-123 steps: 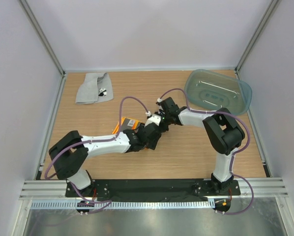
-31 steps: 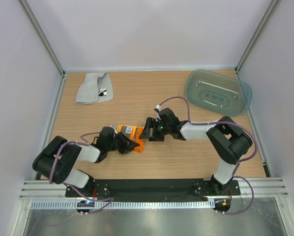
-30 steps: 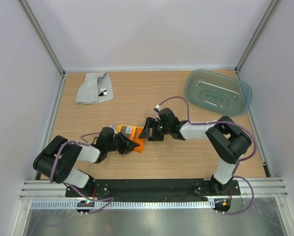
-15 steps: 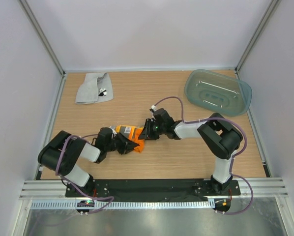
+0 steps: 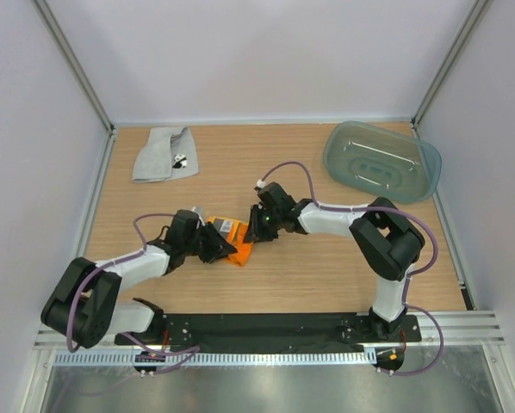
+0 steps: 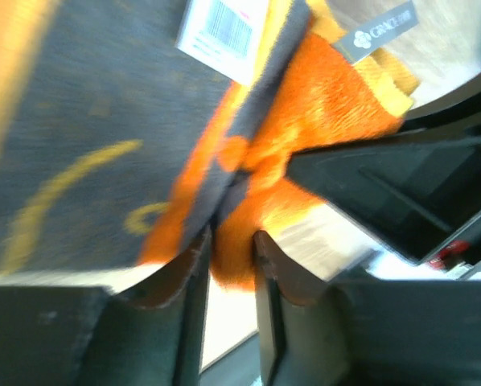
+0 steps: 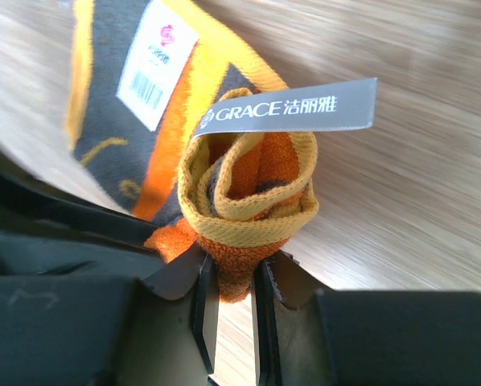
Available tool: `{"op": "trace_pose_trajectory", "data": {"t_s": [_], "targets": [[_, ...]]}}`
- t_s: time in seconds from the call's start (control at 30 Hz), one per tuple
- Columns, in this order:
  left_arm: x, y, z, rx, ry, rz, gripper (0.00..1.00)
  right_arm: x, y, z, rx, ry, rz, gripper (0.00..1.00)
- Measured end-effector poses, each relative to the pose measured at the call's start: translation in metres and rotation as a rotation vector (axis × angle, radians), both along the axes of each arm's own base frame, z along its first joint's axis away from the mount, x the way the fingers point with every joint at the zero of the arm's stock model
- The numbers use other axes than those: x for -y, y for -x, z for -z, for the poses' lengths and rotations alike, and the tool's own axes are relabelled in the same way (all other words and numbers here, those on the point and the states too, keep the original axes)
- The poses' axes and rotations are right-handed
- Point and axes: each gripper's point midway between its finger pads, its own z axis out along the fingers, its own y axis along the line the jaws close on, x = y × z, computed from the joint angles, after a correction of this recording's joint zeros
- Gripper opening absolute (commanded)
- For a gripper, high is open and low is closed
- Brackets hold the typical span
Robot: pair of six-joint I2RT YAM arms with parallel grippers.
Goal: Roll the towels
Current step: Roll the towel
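The orange towel [image 5: 237, 249], with its dark grey pattern, lies partly rolled at mid-table between both grippers. My left gripper [image 5: 220, 247] holds it from the left; in the left wrist view a fold of orange towel [image 6: 321, 121] fills the narrow gap of the left gripper [image 6: 231, 251]. My right gripper [image 5: 257, 231] holds it from the right. In the right wrist view the right gripper [image 7: 234, 277] pinches the bottom of the rolled end of the orange towel [image 7: 248, 185], just above the wood. The grey towel [image 5: 164, 153] lies loosely folded at the back left, away from both arms.
A translucent blue-green tub [image 5: 382, 161] sits at the back right corner. A grey brand tag [image 7: 289, 117] sticks out of the roll's end, and a white barcode label [image 7: 156, 76] shows on the cloth. Metal frame rails border the table.
My right gripper has slid left and closed on the roll's end. My left arm has swung its elbow out to the lower left while its gripper stays on the towel.
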Motion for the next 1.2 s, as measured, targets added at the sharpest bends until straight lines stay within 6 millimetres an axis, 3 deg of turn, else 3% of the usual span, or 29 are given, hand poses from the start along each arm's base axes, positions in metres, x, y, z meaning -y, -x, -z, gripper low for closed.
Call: {"op": "trace_pose_trajectory", "data": {"t_s": [0.23, 0.5, 0.63, 0.97, 1.2], "targets": [[-0.006, 0.009, -0.004, 0.074, -0.232, 0.088, 0.39, 0.023, 0.001, 0.004, -0.019, 0.151, 0.005, 0.21], [0.029, 0.013, -0.042, 0.284, -0.429, 0.229, 0.40, 0.035, 0.001, -0.003, -0.028, 0.240, -0.004, 0.22], [0.048, 0.020, -0.049, 0.373, -0.505, 0.297, 0.40, 0.039, 0.004, -0.004, -0.039, 0.262, -0.012, 0.22], [0.084, 0.034, -0.022, 0.454, -0.695, 0.449, 0.48, 0.042, 0.007, -0.006, -0.054, 0.283, -0.022, 0.22], [0.082, 0.028, -0.003, 0.445, -0.766, 0.443, 0.50, 0.050, 0.005, -0.004, -0.060, 0.301, -0.019, 0.23]]}}
